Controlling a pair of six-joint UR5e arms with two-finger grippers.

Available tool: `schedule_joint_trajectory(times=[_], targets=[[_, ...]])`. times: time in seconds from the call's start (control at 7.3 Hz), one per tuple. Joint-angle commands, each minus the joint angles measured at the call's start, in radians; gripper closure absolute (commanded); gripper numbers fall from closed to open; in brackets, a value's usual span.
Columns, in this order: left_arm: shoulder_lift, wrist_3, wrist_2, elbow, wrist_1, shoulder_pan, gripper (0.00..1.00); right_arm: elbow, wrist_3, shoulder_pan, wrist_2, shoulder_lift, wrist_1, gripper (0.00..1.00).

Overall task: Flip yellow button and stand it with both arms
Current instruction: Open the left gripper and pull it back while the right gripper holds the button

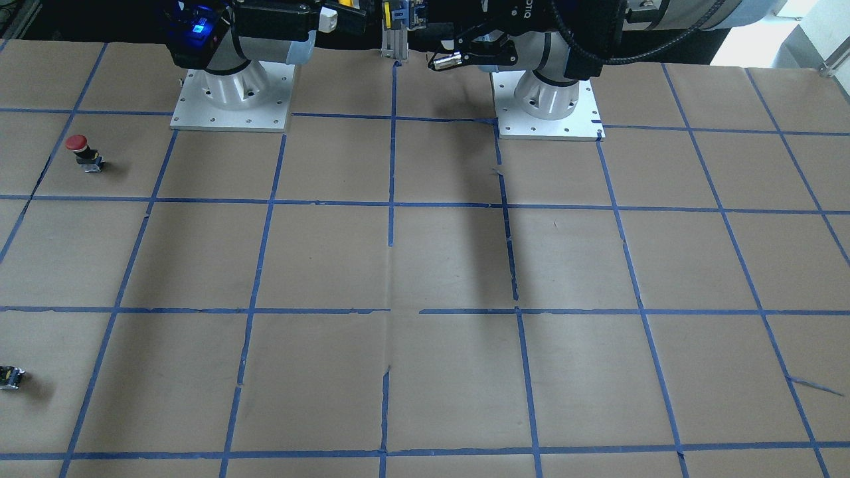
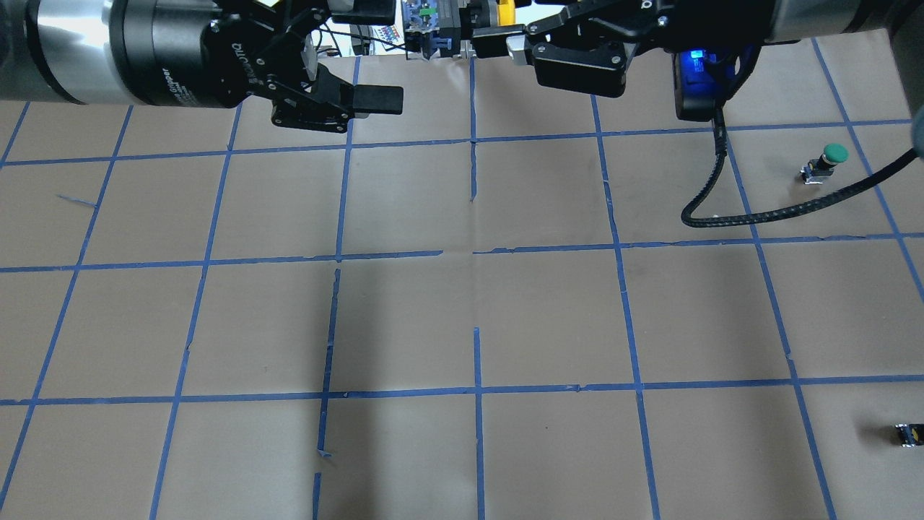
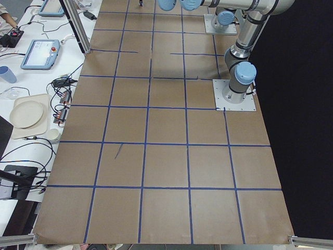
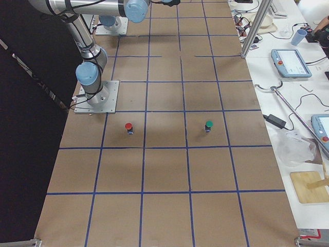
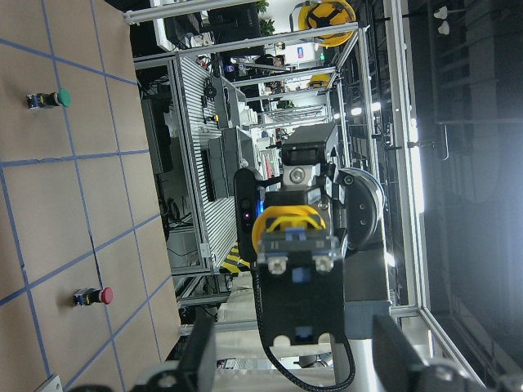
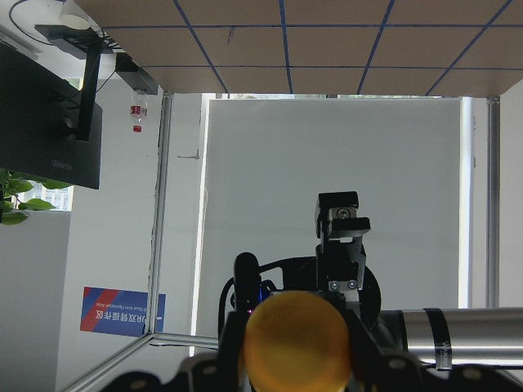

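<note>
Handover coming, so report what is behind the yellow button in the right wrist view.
Behind the yellow button: the left hand, open, one finger showing above it in that view. The button hides part of that hand.

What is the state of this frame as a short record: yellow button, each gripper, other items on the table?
yellow button: in the air, off the table
right gripper: shut on the button's yellow cap
left gripper: open, empty, facing the button's contact block
also on table: red button, green button
</note>
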Motion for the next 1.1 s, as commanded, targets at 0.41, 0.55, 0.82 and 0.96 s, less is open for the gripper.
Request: schedule_joint_trajectory(times=[0.41,0.55,0.82,0.96], targets=[[-0.106,-0.336,0.026,0.162,0.16,0.043,0.0,0.01,-0.277,-0.091,-0.287,-0.009,0.008,0.94],[-0.123,-0.387,0.02,0.183,0.171,0.043,0.0,0.024,-0.369,-0.079,-0.375,-0.012,0.025,0.94],[-0.131,-0.694,0.02,0.207,0.394,0.014,0.0,0.038,-0.706,-0.078,-0.607,-0.012,0.163,0.94],[-0.13,-0.824,0.075,0.209,0.532,0.017,0.0,0.037,-0.892,-0.082,-0.795,-0.004,0.222,0.94]])
